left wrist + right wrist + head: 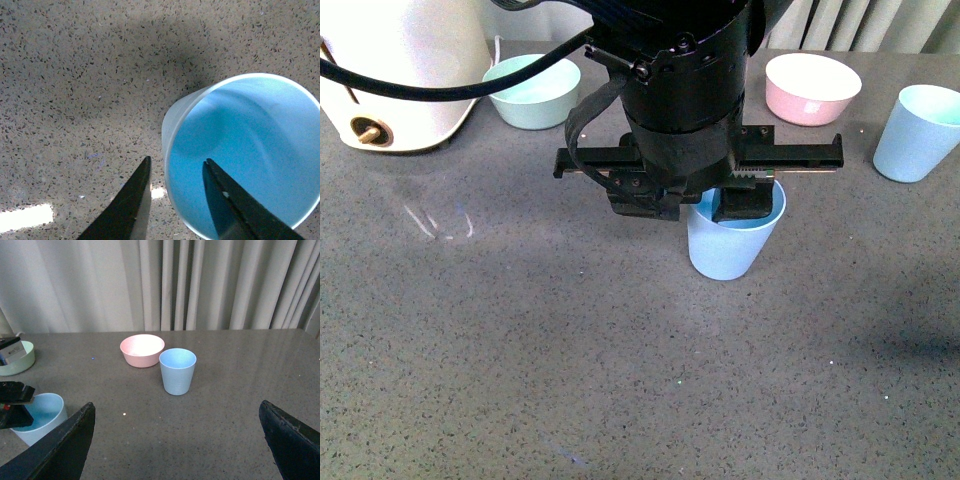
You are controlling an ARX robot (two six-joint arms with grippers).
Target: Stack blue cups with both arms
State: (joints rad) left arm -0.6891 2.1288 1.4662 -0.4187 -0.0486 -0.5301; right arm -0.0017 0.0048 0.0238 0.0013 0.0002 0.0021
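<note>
Presently, on the speckled grey table [520, 350], the black left arm [680, 90] addresses the middle light-blue tapered plastic cup [725, 250], its fingers [132, 205] apart astride the rim, so I judge a pinch comes next, while the right fingers [60, 450] gape empty.

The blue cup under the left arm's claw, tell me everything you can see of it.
The light-blue matte plastic tumbler is tapered, handleless, brighter blue inside and empty. It stands upright on the grey speckled countertop. The left claw is open astride its wall, one finger inside, one outside; contact is unclear.
</note>
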